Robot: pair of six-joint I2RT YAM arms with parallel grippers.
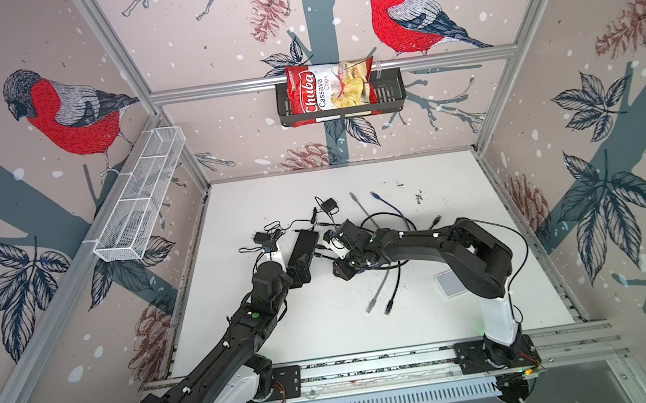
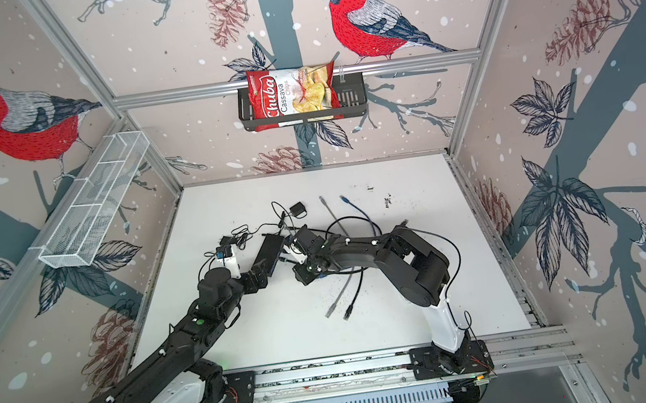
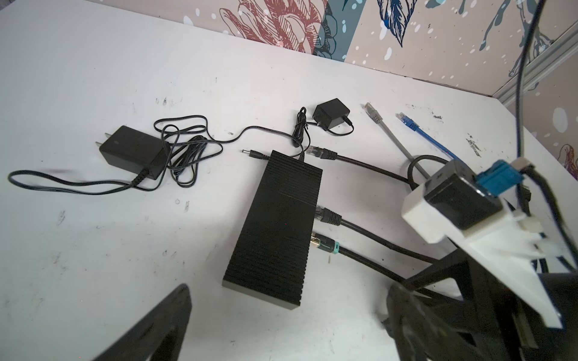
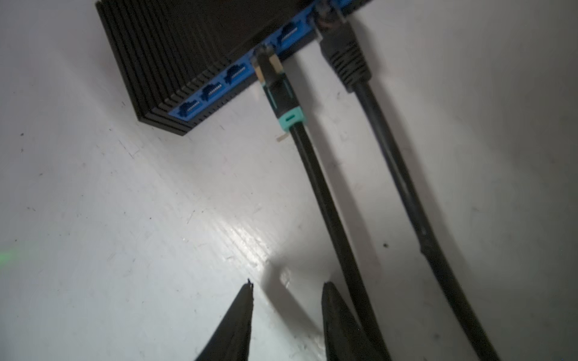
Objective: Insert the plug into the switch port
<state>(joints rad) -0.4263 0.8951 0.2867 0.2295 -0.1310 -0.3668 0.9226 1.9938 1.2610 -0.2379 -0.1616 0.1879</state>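
Teal-banded plug (image 4: 275, 78) not yet home in a port of the switch (image 4: 175, 47). Remains to grip it and push it in. Left gripper (image 3: 289, 292) spread wide, right gripper (image 4: 289, 289) half-parted, both empty.

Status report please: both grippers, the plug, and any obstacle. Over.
Left gripper open, empty. Right gripper open, empty. Teal-banded plug at a switch port, not fully in. Black-booted plug close beside it.

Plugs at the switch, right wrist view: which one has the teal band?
The metal-tipped plug, beside the three empty blue ports toward the switch corner. The other plug is all black with a ribbed boot.
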